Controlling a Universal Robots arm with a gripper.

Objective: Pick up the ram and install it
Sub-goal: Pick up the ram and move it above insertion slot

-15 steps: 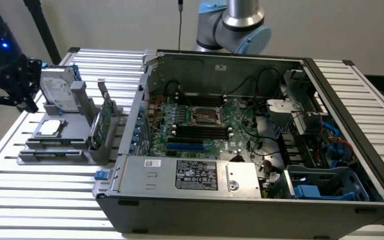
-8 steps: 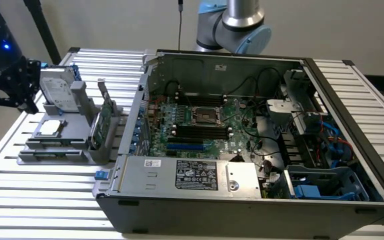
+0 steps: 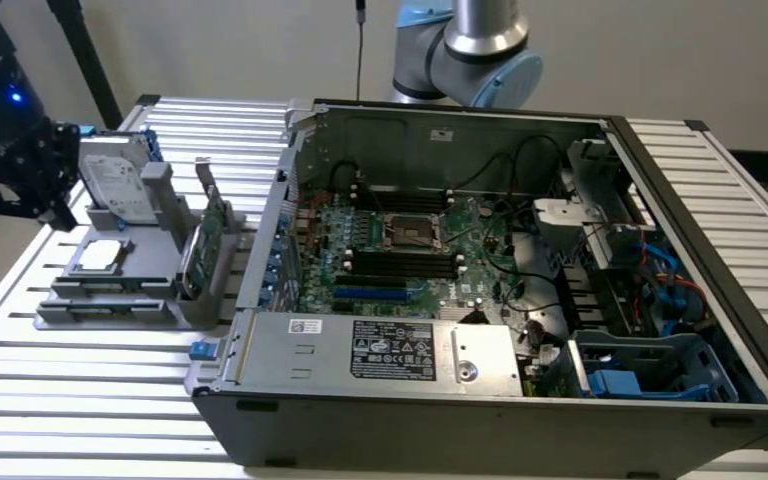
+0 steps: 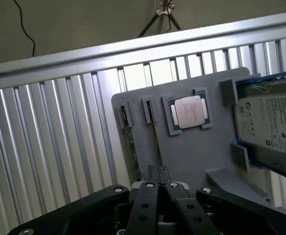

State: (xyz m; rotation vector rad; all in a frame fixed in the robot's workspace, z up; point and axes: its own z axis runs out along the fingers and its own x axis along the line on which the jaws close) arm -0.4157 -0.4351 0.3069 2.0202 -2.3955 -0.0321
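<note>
Green ram (image 4: 154,139) (edge-up, grey holder (image 4: 192,152)) lies below closed fingers (image 4: 153,174).

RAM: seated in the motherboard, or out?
Out: the ram stands on edge in a slot of the grey holder, near the processor.

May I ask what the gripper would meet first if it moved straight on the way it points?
Probably the thin dark-green ram stick nearer the square silver processor, standing on edge in the flat grey holder ahead of the gripper; depth is unclear.
</note>
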